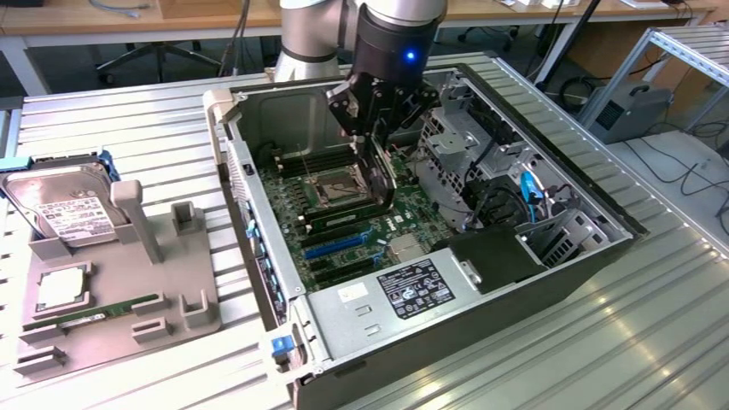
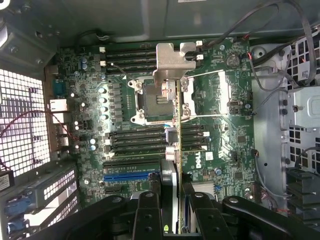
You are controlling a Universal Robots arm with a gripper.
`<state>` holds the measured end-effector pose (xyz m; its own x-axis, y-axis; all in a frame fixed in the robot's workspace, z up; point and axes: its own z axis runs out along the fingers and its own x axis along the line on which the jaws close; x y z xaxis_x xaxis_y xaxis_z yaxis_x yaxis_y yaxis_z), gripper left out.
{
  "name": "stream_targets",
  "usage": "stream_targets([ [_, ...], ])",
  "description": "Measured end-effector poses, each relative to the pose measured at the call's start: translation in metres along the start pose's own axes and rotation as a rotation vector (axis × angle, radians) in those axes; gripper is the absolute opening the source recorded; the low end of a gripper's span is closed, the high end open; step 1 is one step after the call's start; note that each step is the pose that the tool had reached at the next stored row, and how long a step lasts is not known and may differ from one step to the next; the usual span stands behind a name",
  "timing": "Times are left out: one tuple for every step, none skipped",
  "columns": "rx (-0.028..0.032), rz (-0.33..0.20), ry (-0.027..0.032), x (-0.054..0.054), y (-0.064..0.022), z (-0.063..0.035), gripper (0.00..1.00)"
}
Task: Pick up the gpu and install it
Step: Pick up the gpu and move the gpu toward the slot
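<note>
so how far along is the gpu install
Done: pickup, the gripper is shut on the gpu. In hand: the card hangs on edge over the motherboard's processor socket inside the open case. Left: seating it; the blue expansion slot holds no card.

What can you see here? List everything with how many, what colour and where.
table: one, silver, under everything
computer case: one, dark grey, open, on the table
motherboard: one, green, inside the case
power supply: one, grey, inside the case
tray: one, grey, on the table, exterior view's left
hard drive: one, silver, white label, on the tray
memory stick: one, green, on the tray
graphics card: one, dark, upright above the motherboard
robot arm: one, silver and black, over the case, jaws closed on the graphics card
</note>
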<state>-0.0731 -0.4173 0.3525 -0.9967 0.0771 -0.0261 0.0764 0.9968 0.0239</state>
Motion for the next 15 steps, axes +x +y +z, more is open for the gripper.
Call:
stream_targets([
  [0.0000, 0.000, 0.0000, -0.0003, 0.0000, 0.0002, 0.27],
  [0.0000, 0.000, 0.0000, -0.0006, 0.0001, 0.0004, 0.27],
  [0.0001, 0.000, 0.0000, -0.0006, 0.0001, 0.0005, 0.27],
  [0.0001, 0.000, 0.0001, -0.0007, 0.0001, 0.0006, 0.27],
  [0.0000, 0.000, 0.0000, -0.0008, 0.0001, 0.0007, 0.27],
  [0.0000, 0.000, 0.0000, -0.0009, 0.0001, 0.0008, 0.27],
  [0.0000, 0.000, 0.0000, -0.0011, 0.0001, 0.0010, 0.27],
  [0.0000, 0.000, 0.0000, -0.0012, 0.0001, 0.0011, 0.27],
  [0.0000, 0.000, 0.0000, -0.0021, 0.0001, 0.0022, 0.27],
  [0.0000, 0.000, 0.0000, -0.0025, 0.0001, 0.0033, 0.27],
  [0.0000, 0.000, 0.0000, -0.0027, 0.0001, 0.0034, 0.27],
  [0.0000, 0.000, 0.0000, -0.0028, 0.0001, 0.0034, 0.27],
  [0.0000, 0.000, -0.0001, -0.0030, 0.0002, 0.0036, 0.27],
  [0.0000, 0.000, 0.0000, -0.0032, 0.0002, 0.0036, 0.27],
  [-0.0001, 0.000, 0.0000, -0.0032, 0.0002, 0.0036, 0.27],
])
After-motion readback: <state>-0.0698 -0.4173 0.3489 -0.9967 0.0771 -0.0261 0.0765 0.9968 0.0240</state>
